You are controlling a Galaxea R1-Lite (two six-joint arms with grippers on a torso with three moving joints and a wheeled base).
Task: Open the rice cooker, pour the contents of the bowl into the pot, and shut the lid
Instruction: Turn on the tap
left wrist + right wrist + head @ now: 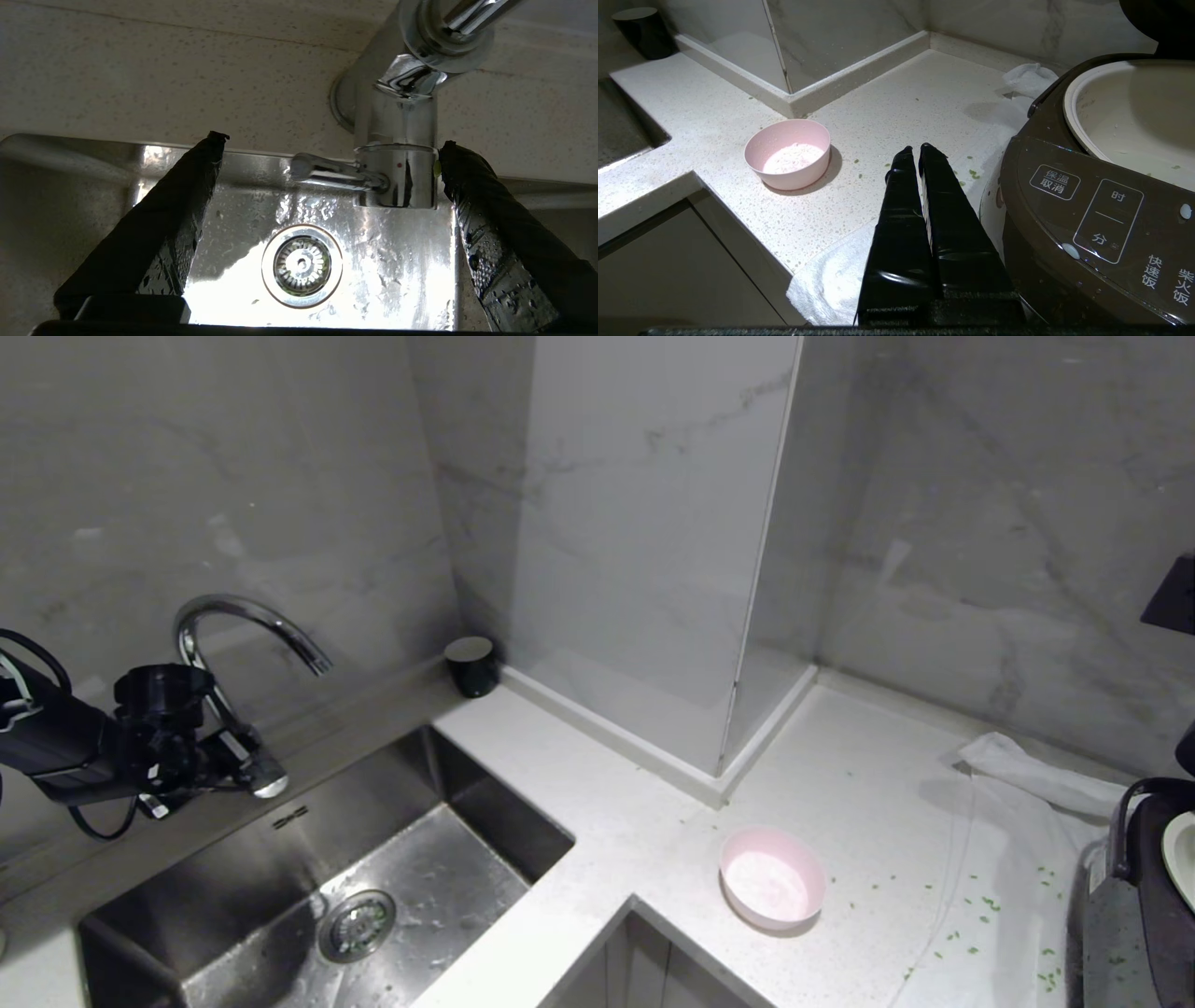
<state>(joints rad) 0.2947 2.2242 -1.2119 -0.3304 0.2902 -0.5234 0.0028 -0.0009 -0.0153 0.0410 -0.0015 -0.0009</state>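
The pale pink bowl (pixel 773 879) (pixel 788 154) sits on the white counter near its front edge, holding white grains. At the far right the dark brown rice cooker (pixel 1153 896) (pixel 1087 219) stands open, and the cream inside of its pot (pixel 1184 854) (pixel 1125 116) shows. A dark shape above the pot may be the raised lid (pixel 1155 21). My left gripper (pixel 238 756) (pixel 332 142) is over the sink, open, with its fingers on either side of the chrome faucet handle (pixel 327 170). Beside the cooker's front, my right gripper (pixel 916 148) is shut and empty.
A steel sink (pixel 495 821) with a drain (pixel 301 265) fills the lower left, under the curved faucet (pixel 243 616). A small black cup (pixel 471 665) stands by the wall corner. A white towel (pixel 1018 775) (pixel 831 280) lies under the cooker. Green bits (pixel 980 905) are scattered on the counter.
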